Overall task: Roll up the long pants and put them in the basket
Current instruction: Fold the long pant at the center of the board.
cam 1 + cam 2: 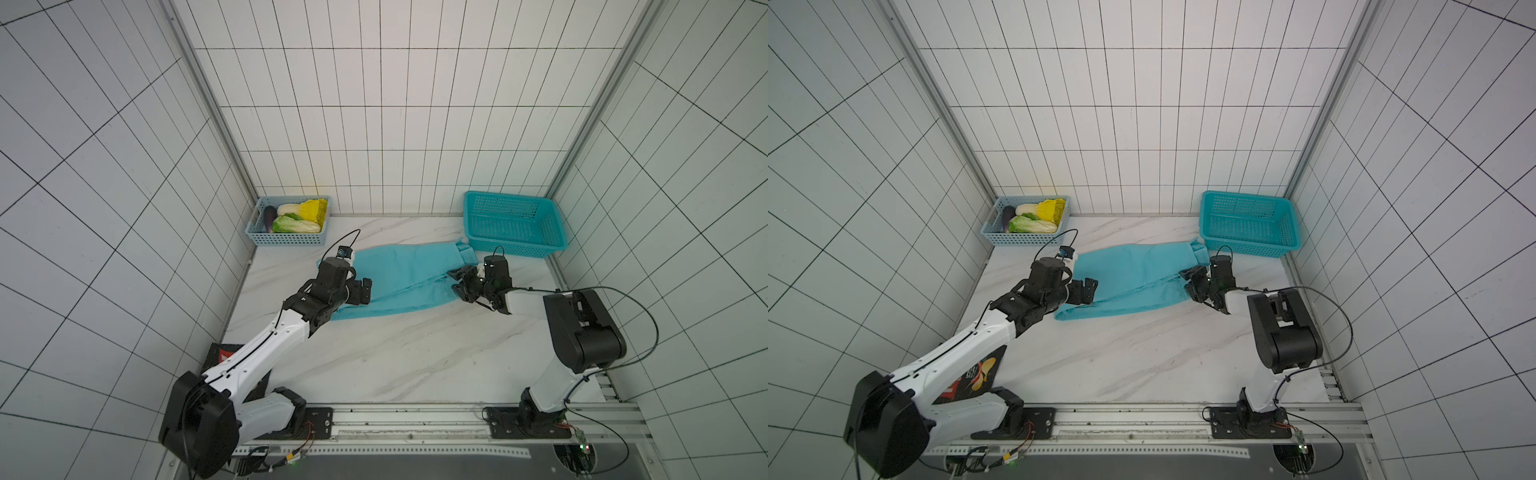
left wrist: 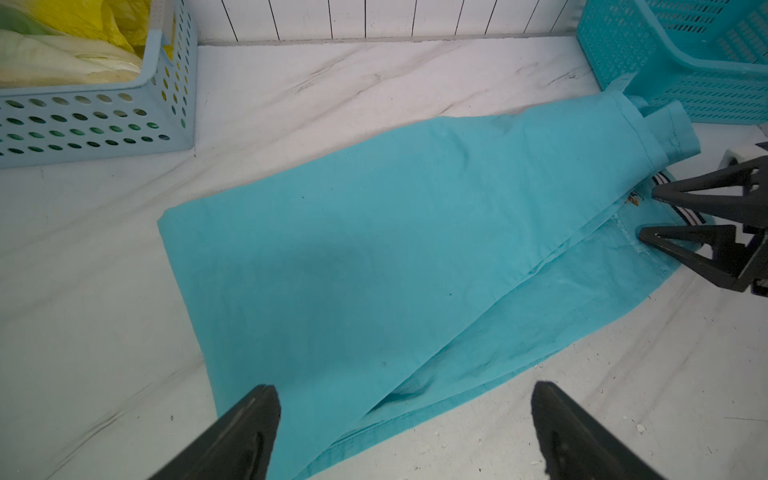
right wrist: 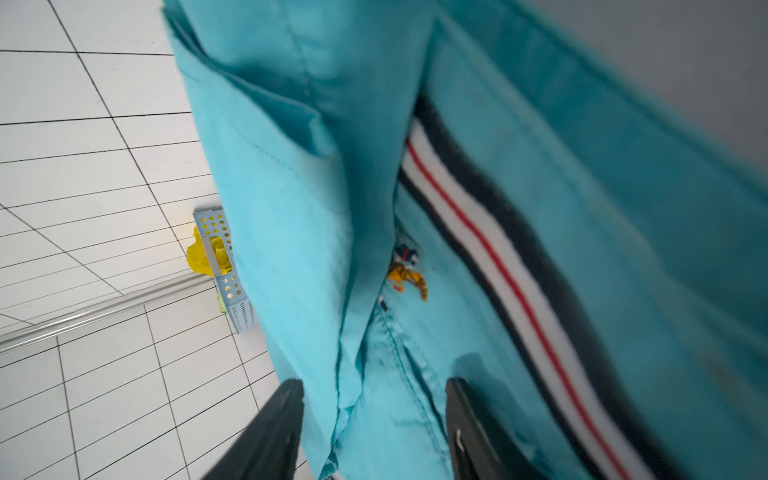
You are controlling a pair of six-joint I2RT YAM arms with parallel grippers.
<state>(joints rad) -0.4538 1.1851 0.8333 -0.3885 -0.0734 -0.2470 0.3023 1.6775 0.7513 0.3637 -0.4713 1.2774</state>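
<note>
The long pants [image 1: 407,274] [image 1: 1133,270] lie folded lengthwise on the marble table, their legs running left and the waist at the right, near the teal basket. My left gripper [image 1: 365,291] [image 2: 405,395] hovers open and wide over the left leg end, holding nothing. At the waist end, my right gripper [image 1: 454,281] [image 3: 374,390] has its jaws apart on either side of a bunched fold of the teal cloth [image 3: 291,208]. A striped waistband lining [image 3: 478,232] shows there. In the left wrist view, the right gripper's fingers [image 2: 706,203] straddle the waist edge.
A teal mesh basket [image 1: 515,245] stands at the back right, just behind the pants' waist. A pale blue basket [image 1: 291,239] with vegetables sits at the back left. A snack bag [image 1: 980,374] lies under the left arm. Tiled walls close in three sides.
</note>
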